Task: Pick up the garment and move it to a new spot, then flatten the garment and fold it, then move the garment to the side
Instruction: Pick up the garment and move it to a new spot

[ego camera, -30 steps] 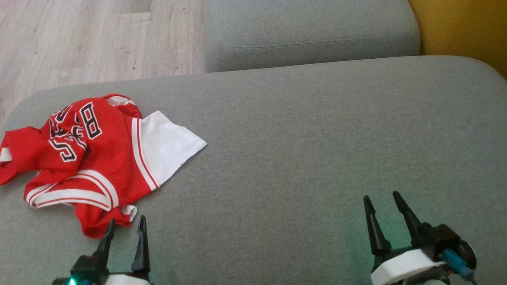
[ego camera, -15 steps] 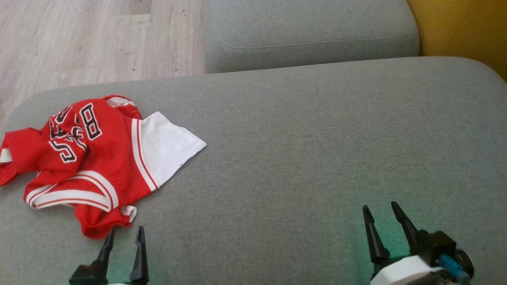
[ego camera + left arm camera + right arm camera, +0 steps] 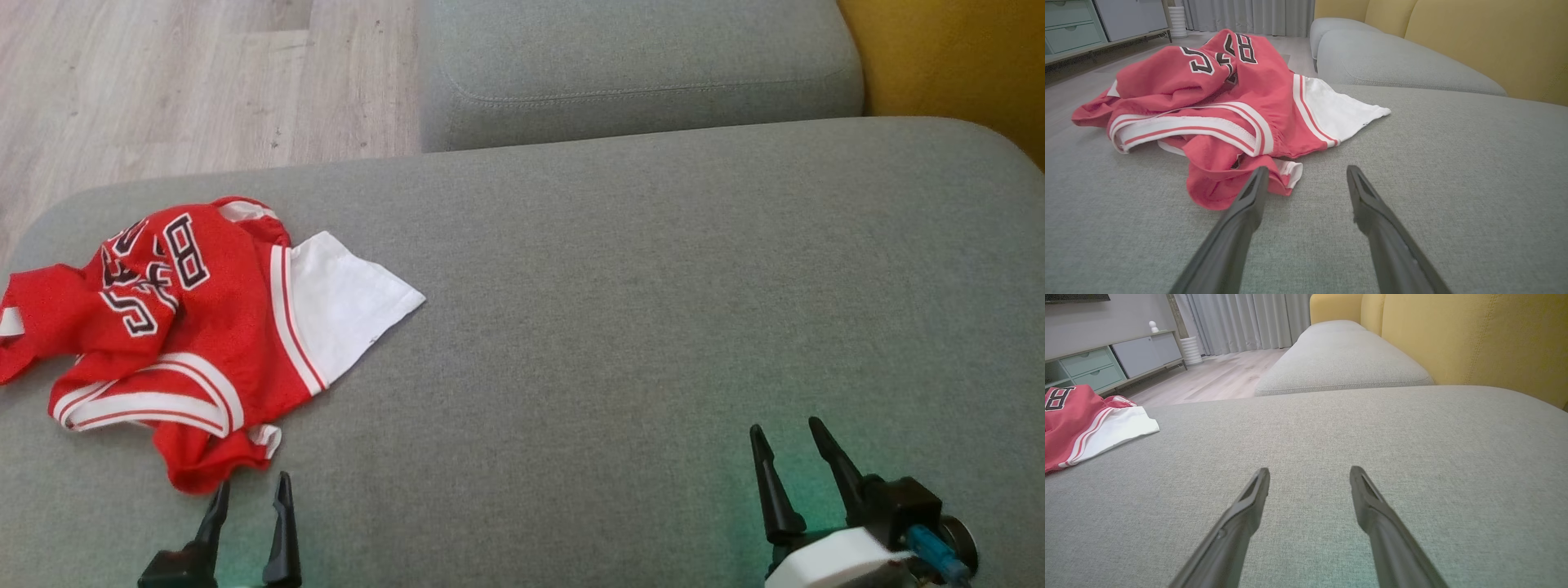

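Lying crumpled at the left end of the grey fabric sofa cushion (image 3: 620, 327), the red-and-white mesh jersey (image 3: 188, 327) awaits pickup. Left gripper (image 3: 253, 480) sits just beside its near hem, jaws spread wide, empty, staged for the first grasp. Right gripper (image 3: 784, 425), likewise wide and empty, waits well apart over bare cushion.

Garment (image 3: 175, 335) lies on the left of the sofa seat (image 3: 620, 310), left end effector (image 3: 251, 483) just before its near edge, right end effector (image 3: 785, 425) well off right, second cushion (image 3: 637, 65) behind the seat, floor (image 3: 163, 82) behind-left, backrest (image 3: 947, 57) far right.
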